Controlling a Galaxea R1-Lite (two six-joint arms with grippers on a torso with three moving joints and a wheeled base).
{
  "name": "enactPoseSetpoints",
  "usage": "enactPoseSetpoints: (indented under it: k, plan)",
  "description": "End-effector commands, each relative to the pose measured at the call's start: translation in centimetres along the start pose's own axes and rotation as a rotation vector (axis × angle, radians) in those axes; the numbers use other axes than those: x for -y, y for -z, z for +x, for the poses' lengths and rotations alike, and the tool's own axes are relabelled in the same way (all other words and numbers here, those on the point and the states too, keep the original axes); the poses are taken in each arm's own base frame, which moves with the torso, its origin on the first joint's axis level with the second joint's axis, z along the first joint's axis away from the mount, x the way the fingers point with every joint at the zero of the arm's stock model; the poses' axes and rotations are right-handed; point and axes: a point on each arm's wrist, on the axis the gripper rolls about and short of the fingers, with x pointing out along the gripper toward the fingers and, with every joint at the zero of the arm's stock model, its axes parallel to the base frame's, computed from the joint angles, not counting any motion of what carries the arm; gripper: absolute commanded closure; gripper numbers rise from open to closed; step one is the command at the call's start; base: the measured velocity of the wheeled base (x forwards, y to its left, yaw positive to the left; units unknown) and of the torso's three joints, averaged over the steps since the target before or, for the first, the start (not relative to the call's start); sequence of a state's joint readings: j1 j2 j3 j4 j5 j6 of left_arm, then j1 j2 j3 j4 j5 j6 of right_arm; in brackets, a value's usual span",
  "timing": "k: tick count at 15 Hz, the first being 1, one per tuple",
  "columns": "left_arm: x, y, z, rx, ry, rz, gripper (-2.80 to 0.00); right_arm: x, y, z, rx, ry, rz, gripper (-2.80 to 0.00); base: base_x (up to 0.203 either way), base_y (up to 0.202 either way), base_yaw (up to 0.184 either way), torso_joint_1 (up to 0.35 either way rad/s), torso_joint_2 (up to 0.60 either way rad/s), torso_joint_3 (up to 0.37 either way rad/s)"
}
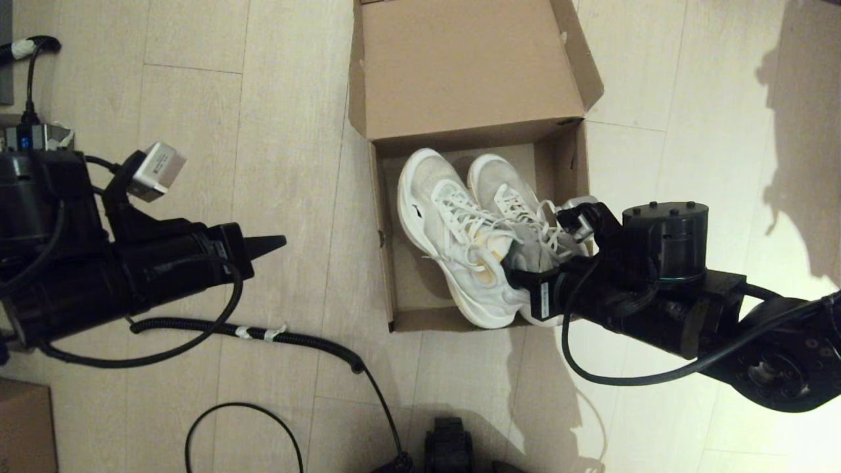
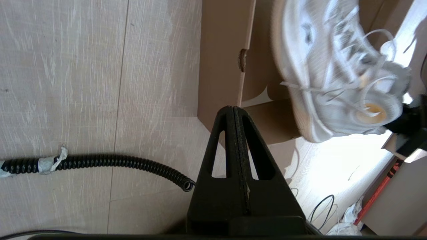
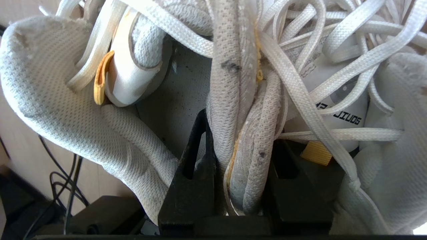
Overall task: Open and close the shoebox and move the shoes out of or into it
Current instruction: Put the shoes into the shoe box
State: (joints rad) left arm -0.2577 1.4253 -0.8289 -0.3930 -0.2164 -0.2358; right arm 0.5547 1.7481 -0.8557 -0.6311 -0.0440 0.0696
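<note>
1. Right gripper [image 1: 519, 279], at the near right of the shoebox [image 1: 384, 217], is clamped on the shoes [image 1: 460, 230]; in the right wrist view its fingers [image 3: 190, 180] pinch the two inner collar walls of the shoes [image 3: 240, 140] together, with laces draped across them.
2. Left gripper [image 1: 279, 242], over the floor [image 1: 289, 98] well to the left of the shoebox, has its fingers pressed together and holds nothing; the left wrist view shows the two fingers [image 2: 235, 133] meeting along one seam.
3. Coiled cable [image 1: 289, 338] lies on the floor near the left arm.
4. Shoes sit side by side, toes pointing away from the robot, heels jutting past the near wall of the shoebox; whether they rest on the box bottom cannot be told.
5. Shoebox stands open on the floor, straight ahead.
6. Lid [image 1: 460, 66], hinged at the far wall, is folded back and shows its plain inner face.
</note>
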Motion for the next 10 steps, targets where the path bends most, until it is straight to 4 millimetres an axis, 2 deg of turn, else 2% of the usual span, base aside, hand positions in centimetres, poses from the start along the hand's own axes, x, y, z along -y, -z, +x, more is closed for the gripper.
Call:
enactPoseSetpoints:
  k: [1,5,6,10]
  plan:
    - [0.1,-0.2,-0.3,0.011,0.004,0.001,0.0,0.0,0.3,0.2,-0.008,0.0,0.0,0.0,0.0,0.0,0.0,0.0,0.0,0.0]
    - [0.2,-0.2,-0.5,0.012,0.005,0.001,0.0,0.1,1.0,0.6,-0.029,0.014,0.0,0.0,0.0,0.0,0.0,0.0,0.0,0.0]
    - [0.1,-0.1,-0.5,0.012,0.004,0.001,0.0,0.1,1.2,1.0,-0.021,0.028,-0.001,-2.8,0.0,0.0,0.0,0.0,0.0,0.0]
    - [0.1,0.0,-0.6,0.008,0.002,0.0,0.0,0.2,2.4,2.1,-0.017,0.077,-0.001,-2.8,0.0,0.0,0.0,0.0,0.0,0.0]
